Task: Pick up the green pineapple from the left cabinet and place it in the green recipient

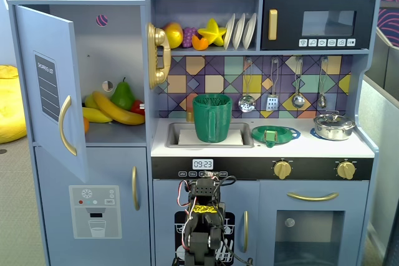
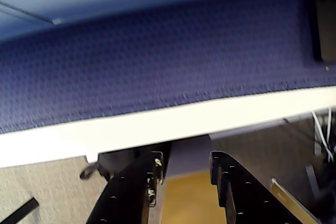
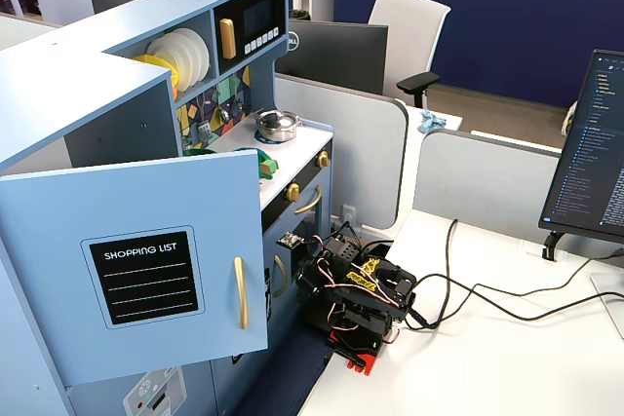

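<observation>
Light blue left cabinet (image 1: 115,48) with gold handle (image 1: 66,126), dark green ribbed recipient (image 1: 212,117), black gripper (image 2: 184,169)

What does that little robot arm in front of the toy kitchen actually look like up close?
It is a small black plastic arm, boxy and jointed, with loose red, black and white wires looping around its motors. A strip of yellow tape with black markings wraps one segment, and in a fixed view a red part shows at its foot. The wrist view shows its claw: two black, ridged fingers.
</observation>
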Controlling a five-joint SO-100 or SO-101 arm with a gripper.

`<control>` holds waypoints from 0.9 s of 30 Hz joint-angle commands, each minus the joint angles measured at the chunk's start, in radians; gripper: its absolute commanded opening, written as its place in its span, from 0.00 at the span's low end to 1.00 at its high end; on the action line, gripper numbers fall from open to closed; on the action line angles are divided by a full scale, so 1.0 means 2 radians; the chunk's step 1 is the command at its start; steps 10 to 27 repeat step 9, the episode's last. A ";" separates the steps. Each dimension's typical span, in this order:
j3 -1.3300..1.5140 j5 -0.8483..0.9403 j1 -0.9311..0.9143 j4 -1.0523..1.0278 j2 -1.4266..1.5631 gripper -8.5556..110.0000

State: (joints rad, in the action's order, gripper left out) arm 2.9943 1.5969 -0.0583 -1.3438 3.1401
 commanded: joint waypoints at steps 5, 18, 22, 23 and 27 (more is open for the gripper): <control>0.002 -0.053 0.008 -0.093 0.019 0.12; 0.002 -0.043 0.023 -0.094 0.019 0.12; 0.002 -0.043 0.023 -0.094 0.019 0.12; 0.002 -0.043 0.023 -0.094 0.019 0.12; 0.002 -0.043 0.023 -0.094 0.019 0.12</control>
